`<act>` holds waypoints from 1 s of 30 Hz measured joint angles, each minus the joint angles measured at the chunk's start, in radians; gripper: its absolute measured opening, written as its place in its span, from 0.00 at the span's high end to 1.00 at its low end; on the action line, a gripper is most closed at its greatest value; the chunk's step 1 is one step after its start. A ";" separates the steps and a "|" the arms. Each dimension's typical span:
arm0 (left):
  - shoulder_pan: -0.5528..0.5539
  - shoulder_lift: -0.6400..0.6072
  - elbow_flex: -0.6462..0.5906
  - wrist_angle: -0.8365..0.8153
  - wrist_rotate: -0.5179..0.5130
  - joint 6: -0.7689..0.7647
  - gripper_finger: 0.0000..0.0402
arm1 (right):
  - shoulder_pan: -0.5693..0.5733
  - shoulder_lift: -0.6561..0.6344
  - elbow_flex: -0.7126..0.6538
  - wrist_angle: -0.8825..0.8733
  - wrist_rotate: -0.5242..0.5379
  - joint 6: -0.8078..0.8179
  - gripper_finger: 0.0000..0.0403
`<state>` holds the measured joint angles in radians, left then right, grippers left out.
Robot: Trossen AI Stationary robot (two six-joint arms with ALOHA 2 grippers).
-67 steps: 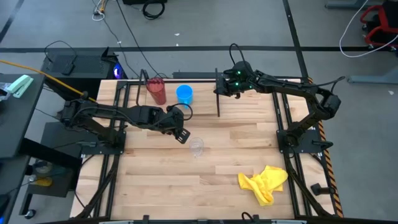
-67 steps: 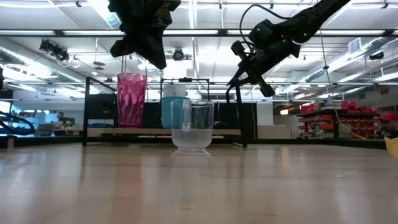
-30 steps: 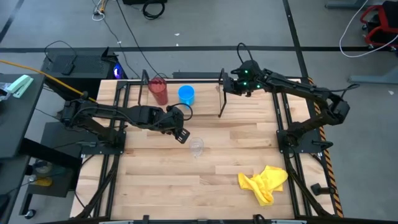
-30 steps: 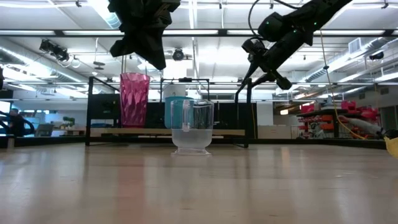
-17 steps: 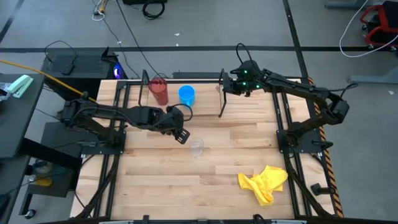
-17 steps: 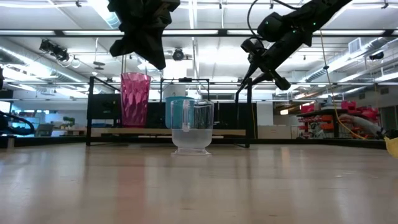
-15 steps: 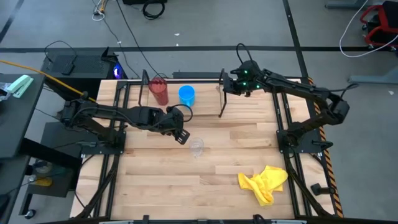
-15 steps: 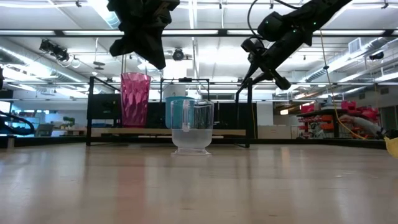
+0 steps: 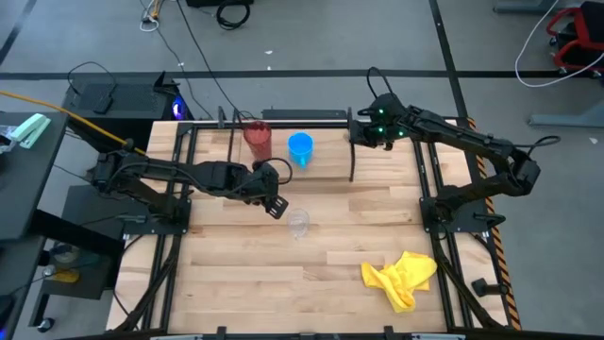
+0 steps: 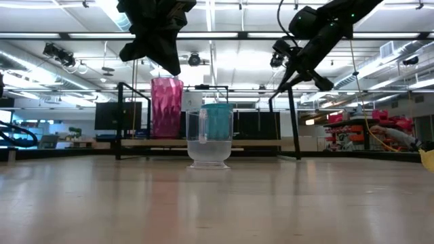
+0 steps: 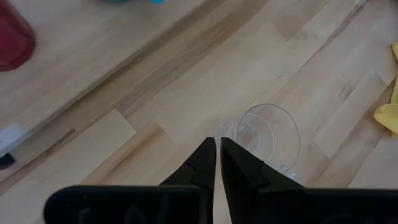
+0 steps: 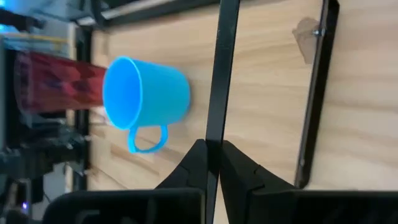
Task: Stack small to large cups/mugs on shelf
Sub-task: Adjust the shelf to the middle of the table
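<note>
On the pale wooden plank desk (image 9: 359, 227), seen from above, the low black thin-wire metal shelf (image 9: 283, 114) sits toward twelve o'clock, carrying the tall dark red ribbed plastic tumbler (image 9: 258, 141) and, just beside it at its three o'clock, the medium bright blue plastic cup with a handle (image 9: 300, 149). The right tool (image 9: 355, 129) is clenched on an upright post at the shelf's three o'clock end; the right wrist view shows its dark fingers (image 12: 198, 163) pinching that thin black bar. The small clear see-through cup (image 9: 298, 224) stands alone near the desk's centre, at six o'clock from the shelf. The left tool (image 9: 279, 208) hovers just at the clear cup's ten o'clock, its fingers (image 11: 202, 165) pressed together and grasping nothing. A crumpled yellow cloth (image 9: 402, 278) lies toward five o'clock.
</note>
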<state>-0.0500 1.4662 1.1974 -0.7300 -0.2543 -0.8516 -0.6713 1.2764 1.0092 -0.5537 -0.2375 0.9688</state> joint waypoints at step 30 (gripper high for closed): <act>0.000 0.000 0.000 0.000 0.000 -0.001 0.91 | 0.000 -0.041 0.001 -0.105 0.032 -0.010 0.75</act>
<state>-0.0498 1.4662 1.1976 -0.7303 -0.2543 -0.8524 -0.6708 1.2358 1.0103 -0.6590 -0.2058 0.9589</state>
